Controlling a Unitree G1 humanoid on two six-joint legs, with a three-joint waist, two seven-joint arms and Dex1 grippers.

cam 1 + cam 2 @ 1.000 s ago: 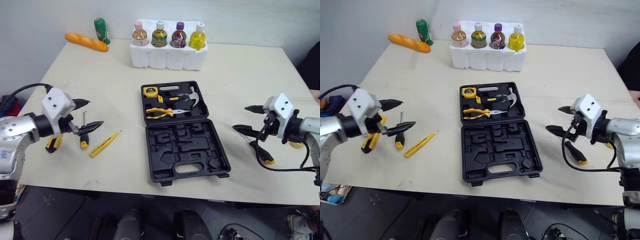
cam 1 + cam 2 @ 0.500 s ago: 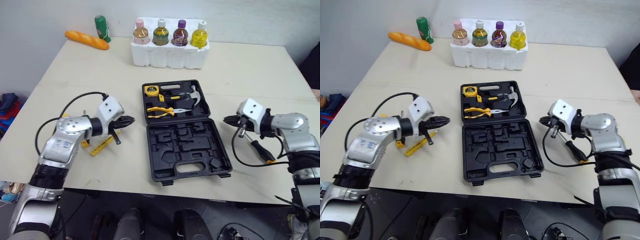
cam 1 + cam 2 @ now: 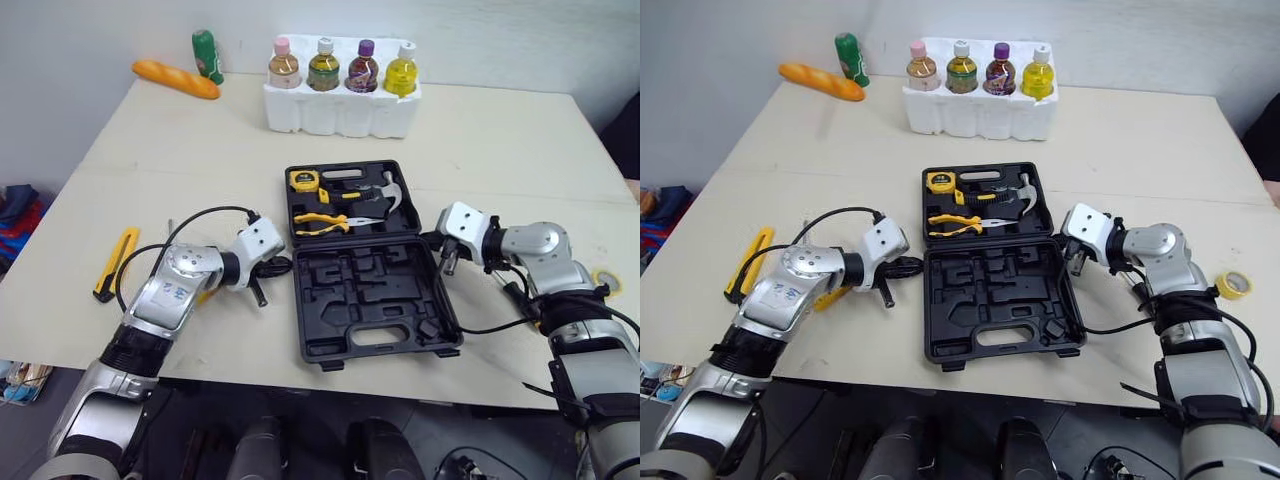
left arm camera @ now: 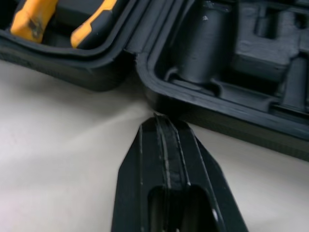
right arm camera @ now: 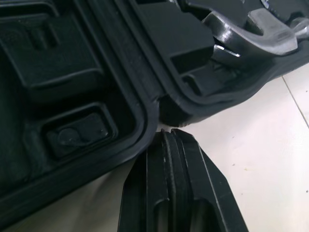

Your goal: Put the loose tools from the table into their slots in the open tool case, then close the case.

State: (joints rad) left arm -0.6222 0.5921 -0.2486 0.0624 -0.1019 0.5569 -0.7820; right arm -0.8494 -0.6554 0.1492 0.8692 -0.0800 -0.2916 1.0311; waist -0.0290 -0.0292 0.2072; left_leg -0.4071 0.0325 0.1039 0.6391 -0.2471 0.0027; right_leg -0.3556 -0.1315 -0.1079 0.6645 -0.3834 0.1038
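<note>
Open tool case (image 3: 372,300) is lying flat. Left gripper (image 4: 163,121) and right gripper (image 5: 166,134), fingers pressed together, are pointing at its hinge ends from opposite sides. Yellow utility knife (image 3: 116,263) is lying well left of the case.

Even soft light, faint shadows, sharp focus.

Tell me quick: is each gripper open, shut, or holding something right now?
Left gripper: shut, holding nothing, tips by the tool case edge.
Right gripper: shut, holding nothing, tips by the opposite edge.
</note>
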